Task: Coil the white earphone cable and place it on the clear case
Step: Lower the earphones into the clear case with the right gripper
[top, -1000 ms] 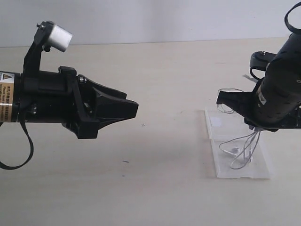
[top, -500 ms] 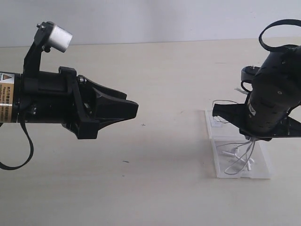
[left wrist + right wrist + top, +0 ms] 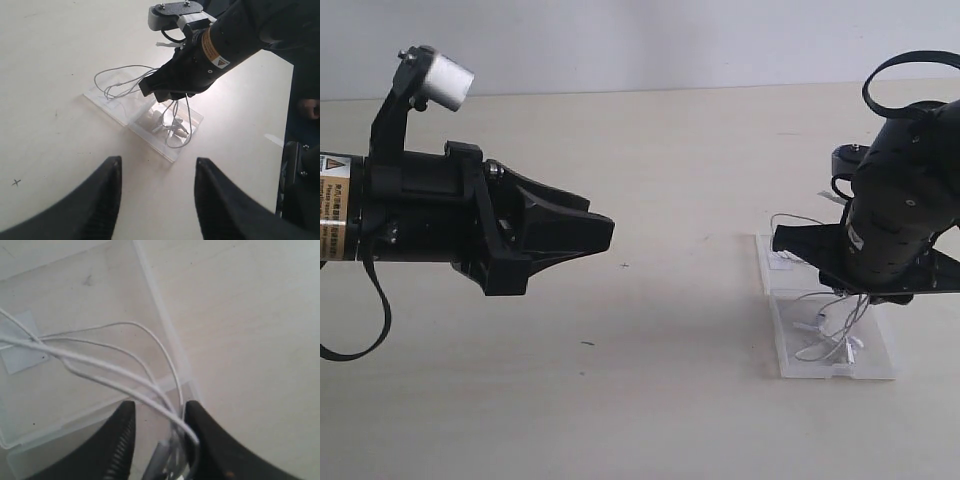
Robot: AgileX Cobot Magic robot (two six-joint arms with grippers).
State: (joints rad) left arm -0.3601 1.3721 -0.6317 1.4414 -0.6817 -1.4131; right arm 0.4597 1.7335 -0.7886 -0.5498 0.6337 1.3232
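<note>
Right end effector (image 3: 848, 290) is low over the clear case (image 3: 786, 362). Its jaws are opening around the white earphone cable (image 3: 825, 338), with several strands and one earbud stem passing between its fingers (image 3: 122, 440). Below the jaws, loose loops and the earbuds hang down onto the case half without the white sticker (image 3: 22, 349). A further loop arcs above the sticker half. Left end effector (image 3: 157, 167) hangs well apart from the case, above the table (image 3: 670, 150), jaws about half open, holding nothing.
</note>
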